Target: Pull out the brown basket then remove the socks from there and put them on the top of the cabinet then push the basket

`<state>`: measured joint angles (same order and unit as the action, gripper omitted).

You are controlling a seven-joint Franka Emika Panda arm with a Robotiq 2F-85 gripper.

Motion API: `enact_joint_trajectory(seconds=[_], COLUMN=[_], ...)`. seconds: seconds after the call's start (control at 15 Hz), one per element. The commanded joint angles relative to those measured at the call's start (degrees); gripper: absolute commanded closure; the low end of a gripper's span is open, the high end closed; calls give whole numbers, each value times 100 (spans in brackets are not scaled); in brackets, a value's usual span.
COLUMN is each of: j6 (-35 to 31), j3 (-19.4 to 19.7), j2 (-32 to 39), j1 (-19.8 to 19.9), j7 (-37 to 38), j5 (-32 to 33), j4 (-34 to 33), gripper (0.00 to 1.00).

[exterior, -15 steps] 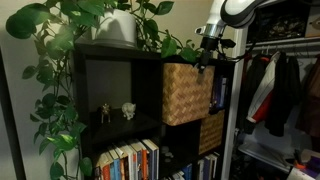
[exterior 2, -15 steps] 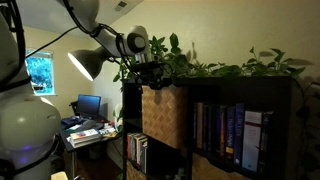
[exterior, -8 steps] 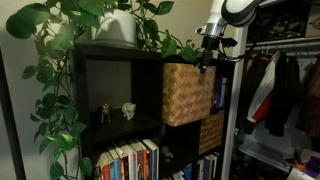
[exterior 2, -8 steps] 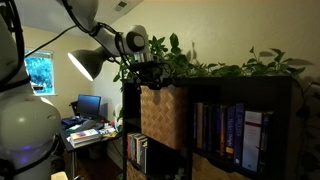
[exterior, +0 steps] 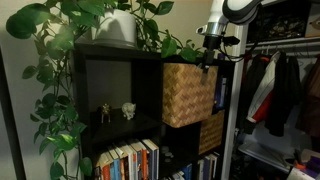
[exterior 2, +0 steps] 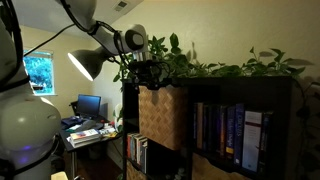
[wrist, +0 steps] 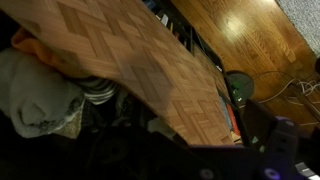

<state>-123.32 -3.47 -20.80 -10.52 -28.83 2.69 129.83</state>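
The light tan cube-shaped wicker basket (exterior: 187, 93) has a rough, matt checkered weave, plain in the wrist view. The dark brown-black wooden cabinet (exterior: 115, 52) looks smooth and dull. The grey socks (wrist: 38, 92) are soft knitted cloth. The wooden floor (wrist: 245, 30) is glossy.

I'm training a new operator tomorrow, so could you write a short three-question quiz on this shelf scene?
1. True or false: the gripper is up at the top edge of the basket.
2. Pick one: what stands on top of the cabinet? A) a desk lamp B) a leafy plant C) a stack of books
3. Fill in: in the wrist view, grey ____ lie next to the basket's woven wall.

Key: 1 true; 2 B; 3 socks.
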Motion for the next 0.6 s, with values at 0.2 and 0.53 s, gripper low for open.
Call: enact_joint_trajectory(seconds=[0.2, 0.53], j6=[-475, -731], j3=[-194, -268], j2=[-29, -18], j1=[231, 438], j7=[1274, 2173], j5=[587, 1131], j4=[-1, -94], gripper=[0, 0])
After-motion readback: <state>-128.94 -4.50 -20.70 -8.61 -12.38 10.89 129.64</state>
